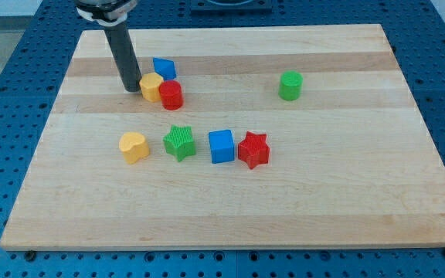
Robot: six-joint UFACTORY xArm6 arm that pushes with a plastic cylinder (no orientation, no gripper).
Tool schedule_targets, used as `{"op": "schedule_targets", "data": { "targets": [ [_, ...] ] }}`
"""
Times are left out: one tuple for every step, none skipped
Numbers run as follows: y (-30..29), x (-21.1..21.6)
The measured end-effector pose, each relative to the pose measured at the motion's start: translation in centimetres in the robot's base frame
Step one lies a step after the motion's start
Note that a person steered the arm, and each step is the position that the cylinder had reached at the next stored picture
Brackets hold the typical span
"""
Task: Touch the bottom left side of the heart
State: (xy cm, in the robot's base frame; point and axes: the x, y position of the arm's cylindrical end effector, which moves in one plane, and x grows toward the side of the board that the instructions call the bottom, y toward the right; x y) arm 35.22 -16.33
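The yellow heart (134, 146) lies on the wooden board (323, 201), left of centre. My tip (132, 88) rests on the board toward the view's top, well above the heart and apart from it. The tip stands just left of a second yellow block (151, 86), close to it or touching it; I cannot tell which. That yellow block is pressed against a red cylinder (171, 95), with a blue block (163, 68) right above them.
A green star (179, 142), a blue cube (222, 146) and a red star (253, 150) form a row to the heart's right. A green cylinder (290, 85) stands alone at the upper right.
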Motion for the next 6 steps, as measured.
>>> {"op": "schedule_targets", "data": {
  "targets": [
    [0.0,0.8],
    [-4.0,3.8],
    [-6.0,9.5],
    [-5.8,14.5],
    [-3.9,17.8],
    [-0.2,18.0]
  ]
}}
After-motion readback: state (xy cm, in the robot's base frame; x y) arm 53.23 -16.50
